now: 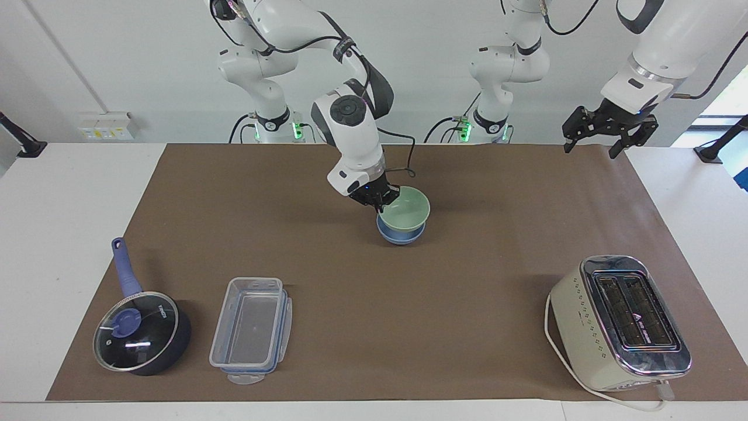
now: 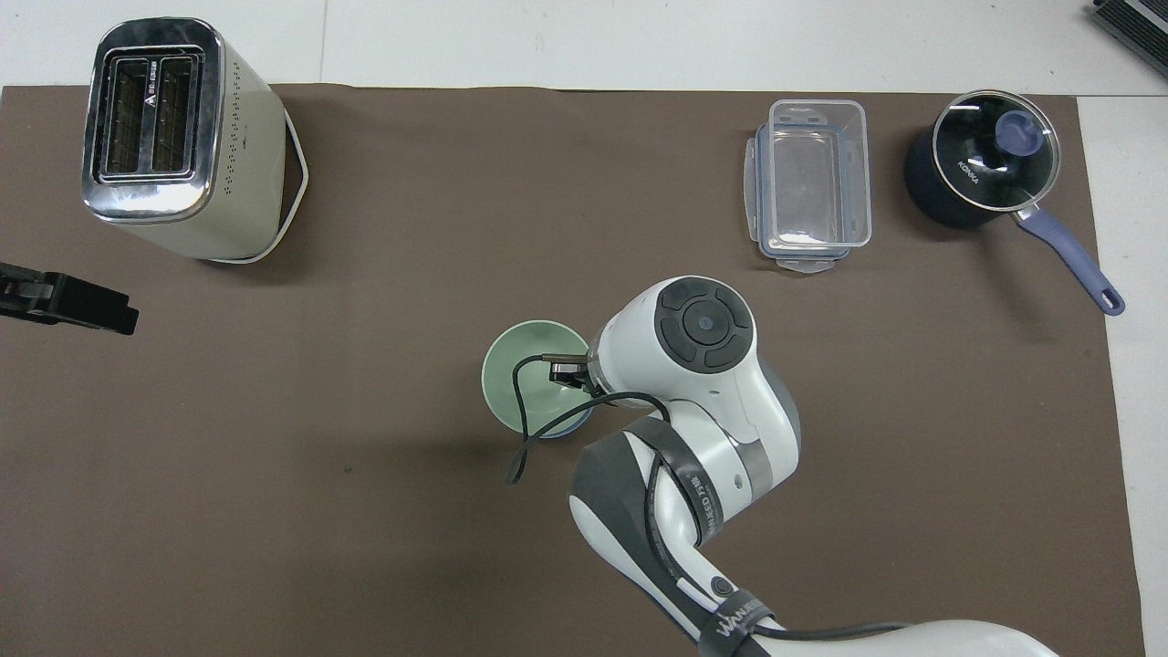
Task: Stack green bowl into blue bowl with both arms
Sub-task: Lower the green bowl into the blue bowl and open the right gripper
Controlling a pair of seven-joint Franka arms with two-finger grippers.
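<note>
Facing view: I'm holding the green bowl (image 1: 404, 210) by its rim in the right gripper (image 1: 377, 202), jaws pinching it, directly over the blue bowl (image 1: 400, 235) mid-tabletop. The left gripper (image 1: 608, 131) is waiting, jaws spread.

Overhead view: I'm seeing green bowl (image 2: 525, 379) covering blue almost wholly.

The green bowl (image 1: 405, 212) is held above the blue bowl (image 1: 400, 235) mid-table, while the toaster (image 1: 619, 320) is standing farther out toward the left arm's end, the food container (image 1: 251, 328) and saucepan (image 1: 142, 330) lying toward the right arm's end
</note>
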